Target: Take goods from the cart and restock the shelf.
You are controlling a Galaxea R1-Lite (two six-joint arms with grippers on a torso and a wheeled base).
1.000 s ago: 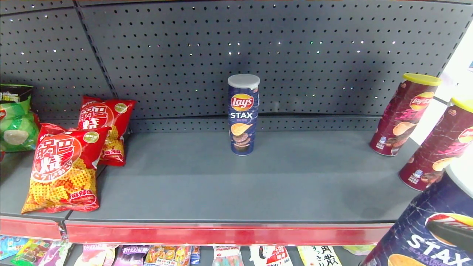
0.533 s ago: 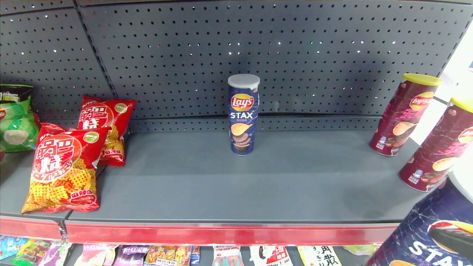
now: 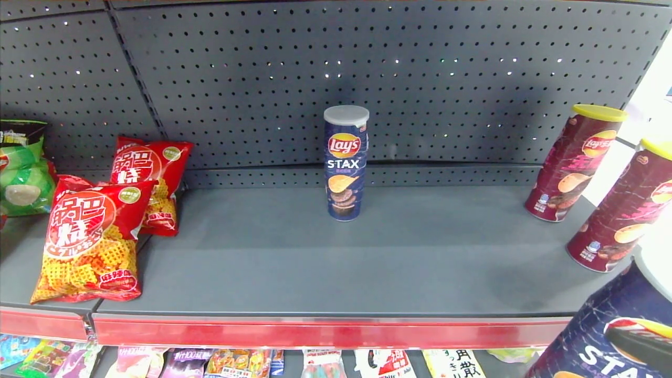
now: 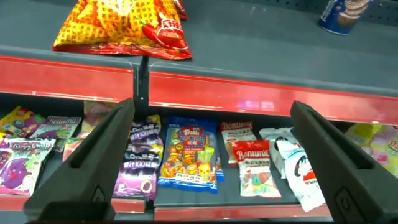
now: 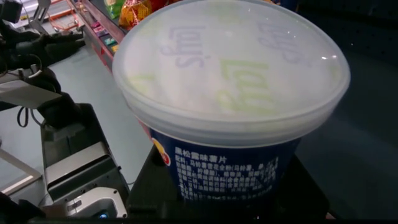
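Note:
A dark blue chips can with a pale lid (image 3: 604, 325) is at the lower right, off the grey shelf's (image 3: 315, 262) front right corner. My right gripper (image 5: 230, 205) is shut on its body, with one dark finger (image 3: 643, 341) across the label. The lid (image 5: 230, 81) faces the right wrist camera. A matching blue can (image 3: 345, 163) stands upright at the shelf's back centre. My left gripper (image 4: 211, 168) is open and holds nothing, below and in front of the shelf's red front strip (image 4: 249, 93).
Two maroon cans with yellow lids (image 3: 575, 163) (image 3: 622, 210) stand at the shelf's right end. Two red snack bags (image 3: 89, 241) (image 3: 152, 173) and a green bag (image 3: 21, 168) lie at the left. Small snack packs (image 4: 193, 162) fill the lower shelf. Bare shelf lies between the bags and cans.
The held blue can has shifted slightly right and down in the head view. The things on the shelf have not moved.

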